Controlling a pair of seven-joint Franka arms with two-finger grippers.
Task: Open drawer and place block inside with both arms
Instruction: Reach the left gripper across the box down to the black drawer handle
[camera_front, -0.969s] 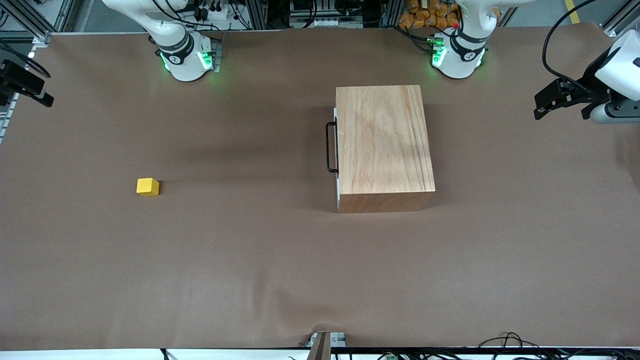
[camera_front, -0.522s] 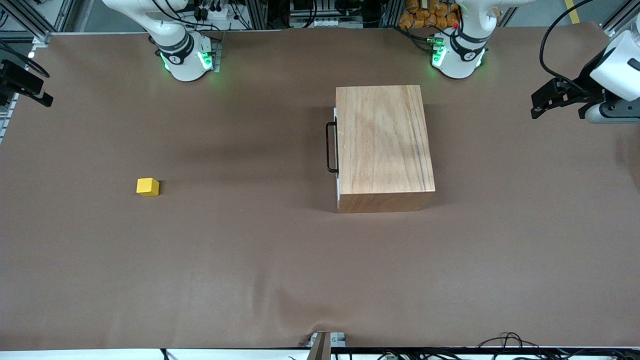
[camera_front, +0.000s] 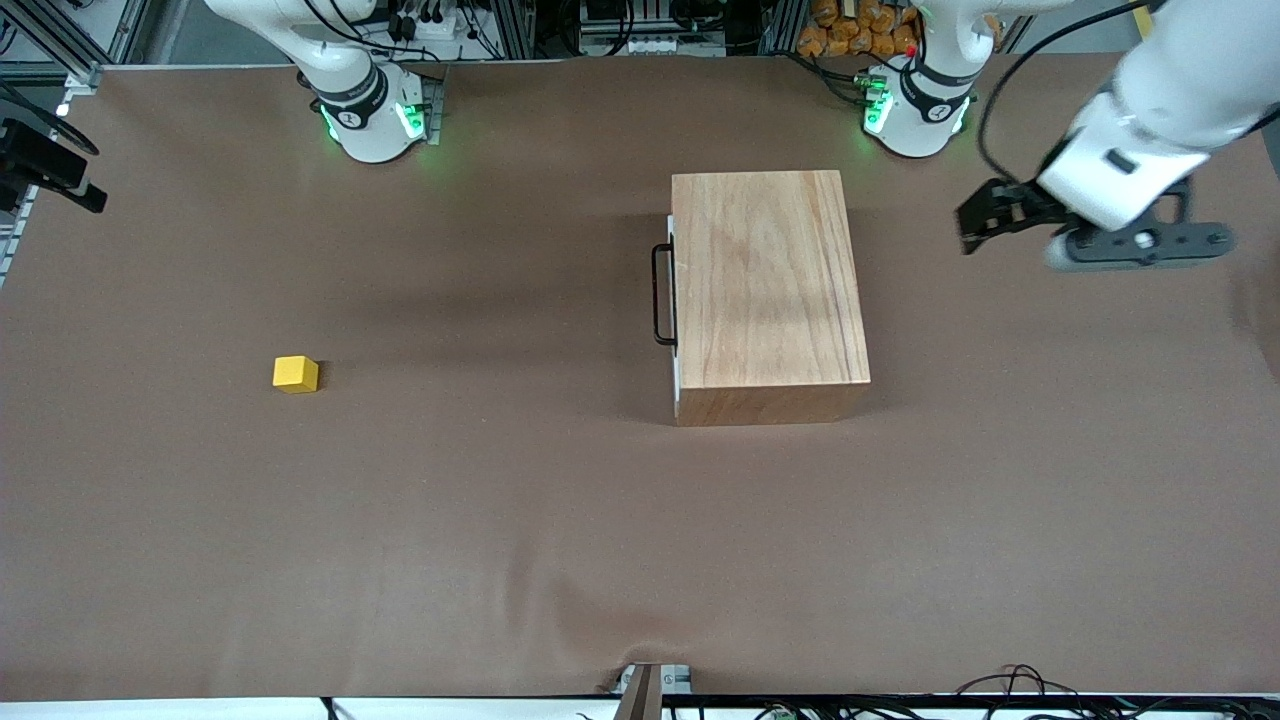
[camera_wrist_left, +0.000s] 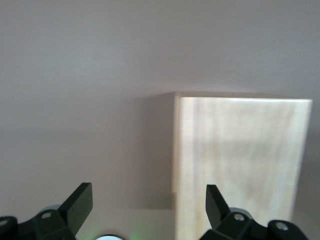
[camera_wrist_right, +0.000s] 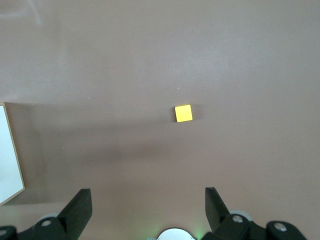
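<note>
The light-wood box stands mid-table with its drawer shut, the white front panel flush and the black handle facing the right arm's end. The yellow block lies alone on the cloth toward the right arm's end, well apart from the box. My left gripper hangs open and empty in the air over bare cloth between the box and the left arm's end. In the left wrist view the left gripper faces the box. My right gripper is open and empty, high above the block.
Brown cloth covers the whole table. The two green-lit bases stand along the edge farthest from the front camera. My right gripper sticks in at the right arm's end. Cables lie along the nearest edge.
The left arm has swung in from the table's end toward the box, its gripper still open. The block, the box and the right arm have not moved.
</note>
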